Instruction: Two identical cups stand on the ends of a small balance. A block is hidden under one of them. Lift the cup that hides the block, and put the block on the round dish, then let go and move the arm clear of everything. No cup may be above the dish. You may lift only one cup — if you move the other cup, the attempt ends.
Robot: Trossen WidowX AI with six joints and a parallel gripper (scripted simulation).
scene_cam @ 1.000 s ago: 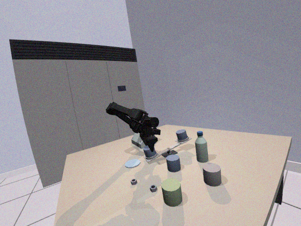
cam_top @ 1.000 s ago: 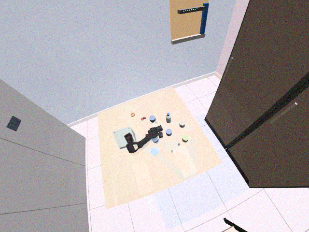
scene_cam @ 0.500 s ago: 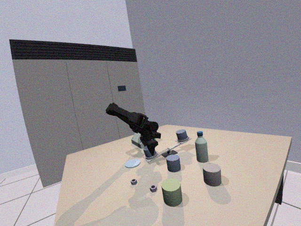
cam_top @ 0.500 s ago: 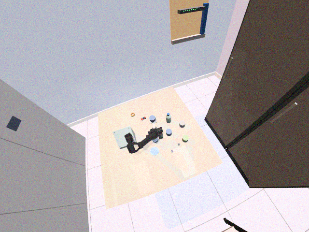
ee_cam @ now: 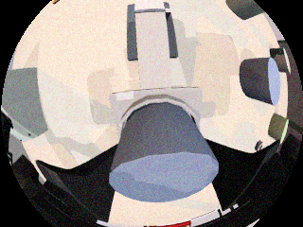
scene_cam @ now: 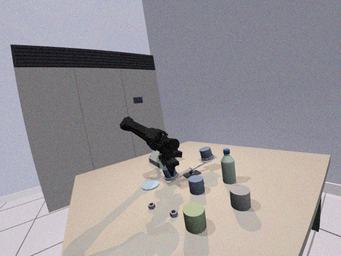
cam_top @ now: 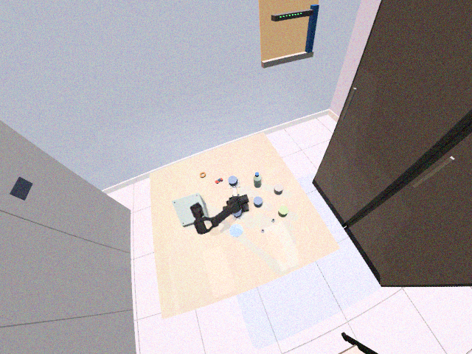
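- We find the gripper (scene_cam: 169, 171) clamped on the near cup (ee_cam: 165, 154).
- That cup stands on its balance (scene_cam: 192, 169) pan.
- Far cup (scene_cam: 205, 153) untouched.

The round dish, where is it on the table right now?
In the exterior view the round dish lies flat on the table's left side, just left of the cup the gripper holds, with two nuts nearer the camera.

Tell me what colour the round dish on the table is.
Pale blue. The round dish shows best in the exterior view, lying flat near the gripped cup.
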